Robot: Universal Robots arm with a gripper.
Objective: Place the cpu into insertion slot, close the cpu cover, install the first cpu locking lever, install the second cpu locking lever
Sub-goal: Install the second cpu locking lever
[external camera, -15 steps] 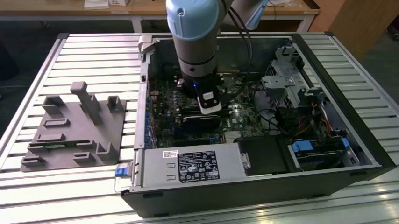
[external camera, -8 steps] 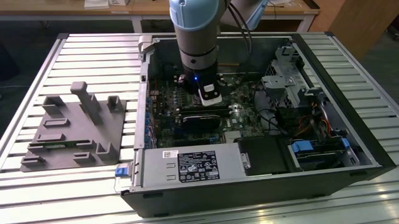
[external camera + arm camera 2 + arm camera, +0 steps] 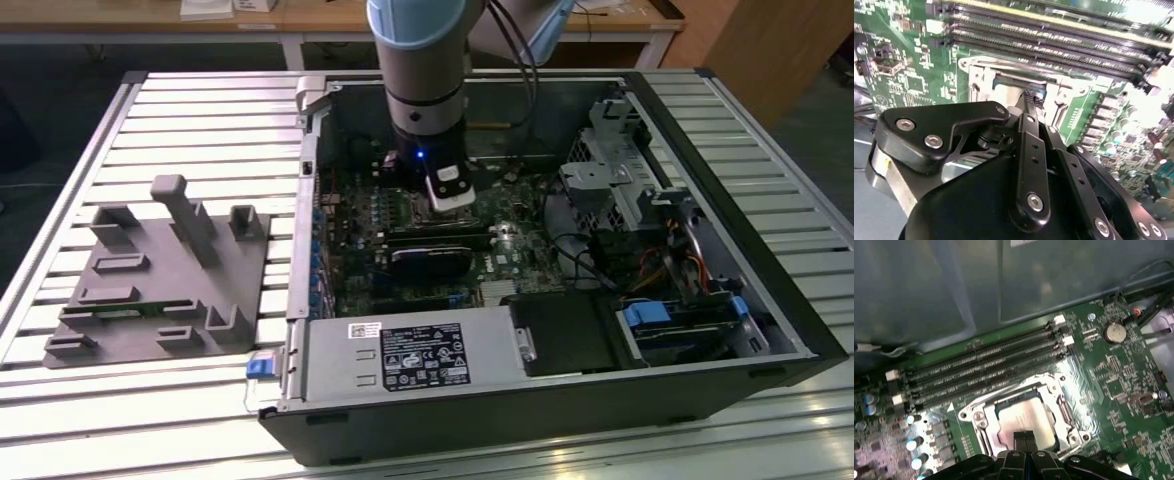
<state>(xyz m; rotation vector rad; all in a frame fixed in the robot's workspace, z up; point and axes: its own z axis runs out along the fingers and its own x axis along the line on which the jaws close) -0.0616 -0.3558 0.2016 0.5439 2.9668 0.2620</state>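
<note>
While the cpu [image 3: 1021, 420] lies flat in its socket with the cpu cover [image 3: 1064, 412] framing it, the gripper [image 3: 1025, 436] hangs directly above the cpu's near edge, fingers pressed together and empty, memory slots [image 3: 984, 367] running lengthwise just beyond the socket.

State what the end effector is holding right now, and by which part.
Nothing is held. The end effector has its black fingertips pressed together, empty, just above the near edge of the small square grey metallic cpu, which sits in the socket under the silvery metal frame cover.
</note>
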